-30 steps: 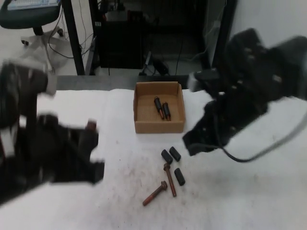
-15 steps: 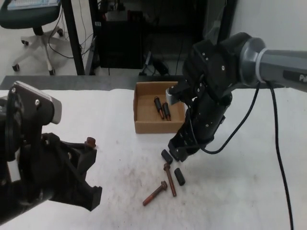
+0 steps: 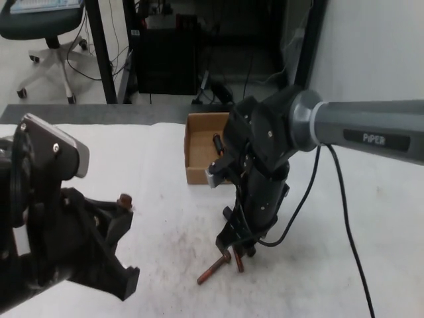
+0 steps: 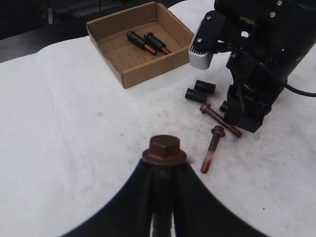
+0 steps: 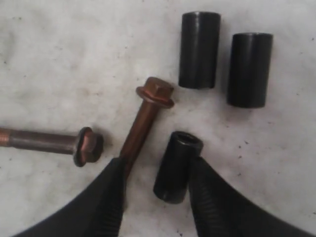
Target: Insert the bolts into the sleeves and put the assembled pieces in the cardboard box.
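My left fingers (image 4: pixel 134 207) are pinching a bolt (image 4: pixel 164 148), head up. At their 3 o'clock, my right fingers (image 5: pixel 101 207) are spread around a loose sleeve (image 5: pixel 177 168) on the worktop (image 4: pixel 74 123). I reckon the next move is closing on it, then lining it up with the bolt. The cardboard box (image 4: pixel 148 69), at 12 o'clock beyond, has two assembled pieces (image 4: pixel 143 42) in it.

The right claw (image 3: pixel 236 248) swung in from the far right, passed in front of the cardboard box (image 3: pixel 196 173) and dropped onto the loose parts. Its jaws ended spread either side of one sleeve (image 5: pixel 177 168), beside a loose bolt (image 5: pixel 146 118). The left claw (image 4: pixel 162 170) was a blur at first, then seemed to settle, with the held bolt (image 3: pixel 124 198) nudging slightly aside.
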`<state>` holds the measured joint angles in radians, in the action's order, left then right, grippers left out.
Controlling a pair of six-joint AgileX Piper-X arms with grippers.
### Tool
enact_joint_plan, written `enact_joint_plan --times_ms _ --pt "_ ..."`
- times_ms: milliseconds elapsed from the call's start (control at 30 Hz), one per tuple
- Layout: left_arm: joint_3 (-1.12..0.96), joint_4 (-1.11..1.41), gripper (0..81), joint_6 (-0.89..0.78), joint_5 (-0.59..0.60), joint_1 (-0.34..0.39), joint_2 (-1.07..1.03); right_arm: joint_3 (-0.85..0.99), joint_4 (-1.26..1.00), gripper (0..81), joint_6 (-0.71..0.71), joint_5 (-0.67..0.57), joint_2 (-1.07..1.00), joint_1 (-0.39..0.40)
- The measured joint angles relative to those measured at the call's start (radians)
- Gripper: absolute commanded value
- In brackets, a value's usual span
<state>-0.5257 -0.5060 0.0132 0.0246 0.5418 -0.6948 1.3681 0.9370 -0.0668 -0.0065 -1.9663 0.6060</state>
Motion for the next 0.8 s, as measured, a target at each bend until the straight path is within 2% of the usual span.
enact_joint_plan --times_ms 167,367,800 --pt "0.000 -0.069 0.0 0.002 0.000 0.000 0.000 0.000 -0.006 38.9 -0.010 0.048 -0.006 0.000" --pt "0.000 -0.076 0.0 0.018 0.000 0.000 0.000 0.000 -0.014 36.2 -0.015 0.053 -0.006 -0.012" --pt "0.000 -0.059 0.0 0.036 0.000 0.000 0.000 0.000 -0.030 36.3 -0.020 0.060 -0.009 -0.036"
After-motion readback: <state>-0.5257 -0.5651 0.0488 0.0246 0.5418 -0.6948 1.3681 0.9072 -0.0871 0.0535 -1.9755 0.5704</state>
